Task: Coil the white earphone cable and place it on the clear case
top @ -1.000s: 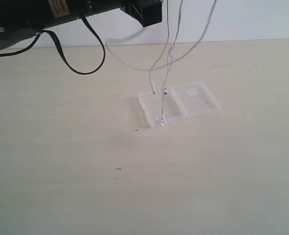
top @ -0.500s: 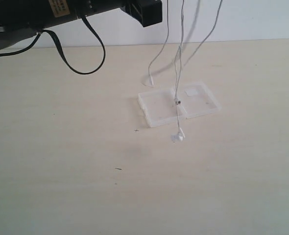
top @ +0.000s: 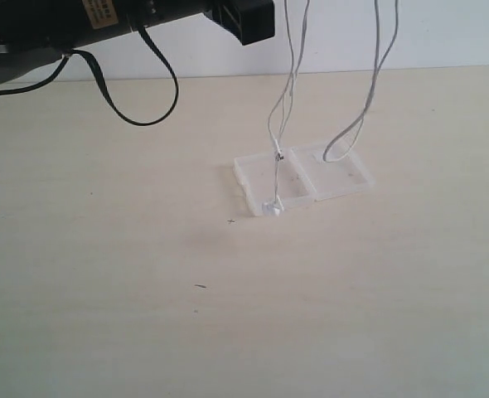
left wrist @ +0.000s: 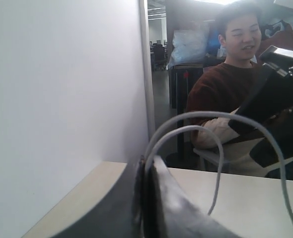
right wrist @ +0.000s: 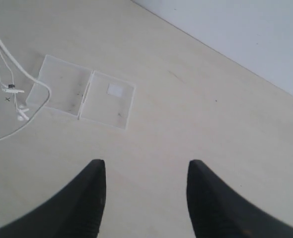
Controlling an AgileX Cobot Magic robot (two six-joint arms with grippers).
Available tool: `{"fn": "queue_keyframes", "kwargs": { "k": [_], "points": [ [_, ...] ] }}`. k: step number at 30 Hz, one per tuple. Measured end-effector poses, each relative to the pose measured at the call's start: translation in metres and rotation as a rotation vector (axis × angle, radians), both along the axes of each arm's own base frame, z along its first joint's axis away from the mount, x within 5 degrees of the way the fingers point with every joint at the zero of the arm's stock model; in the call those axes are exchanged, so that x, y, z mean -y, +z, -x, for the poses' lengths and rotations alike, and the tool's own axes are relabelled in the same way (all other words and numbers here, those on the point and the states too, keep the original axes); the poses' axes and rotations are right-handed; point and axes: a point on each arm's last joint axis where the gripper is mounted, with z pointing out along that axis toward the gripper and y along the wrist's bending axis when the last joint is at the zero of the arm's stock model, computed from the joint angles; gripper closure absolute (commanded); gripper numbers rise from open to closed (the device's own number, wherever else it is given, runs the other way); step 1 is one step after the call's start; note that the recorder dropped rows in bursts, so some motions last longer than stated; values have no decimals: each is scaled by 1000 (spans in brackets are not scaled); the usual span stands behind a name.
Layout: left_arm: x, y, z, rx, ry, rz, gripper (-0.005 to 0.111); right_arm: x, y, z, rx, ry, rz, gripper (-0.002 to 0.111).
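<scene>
White earphone cable [top: 278, 154]: uncoiled, hanging in long loose strands from above the exterior view down over the clear case [top: 348, 176]. Earbuds [top: 271, 207] hanging in the air in front of the near edge of the case's left half, one slack loop dangling just over the right half. Clear case: lying open and flat on the surface [top: 145, 290], right of middle, small white patch [right wrist: 117, 89] on one half. Left gripper [left wrist: 145, 168]: raised high, jaws closed tight on the cable, two loops arching out. Right gripper [right wrist: 146, 198]: jaws apart, nothing between them, above the surface with the case in view. Progress, as judged: cable lifted and brought over the case, no coil formed. Left to do: gathering into a coil, laying it on the case, letting go.
</scene>
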Motion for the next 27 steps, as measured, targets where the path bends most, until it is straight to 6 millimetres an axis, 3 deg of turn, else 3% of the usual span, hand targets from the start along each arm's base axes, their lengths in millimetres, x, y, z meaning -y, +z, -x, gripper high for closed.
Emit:
{"fn": "queue_keyframes", "kwargs": {
  "k": [8, 13, 23, 27],
  "points": [
    [0, 0, 0, 0, 0, 0, 107, -11, 13, 8, 83, 93, -194, 55],
    [0, 0, 0, 0, 0, 0, 107, -14, 21, 18, 113, 163, -271, 40],
    [0, 0, 0, 0, 0, 0, 107, -36, 25, 22, 90, 355, -417, 38],
    [0, 0, 0, 0, 0, 0, 107, -38, 28, 20, 118, 357, -452, 26]
  ]
}}
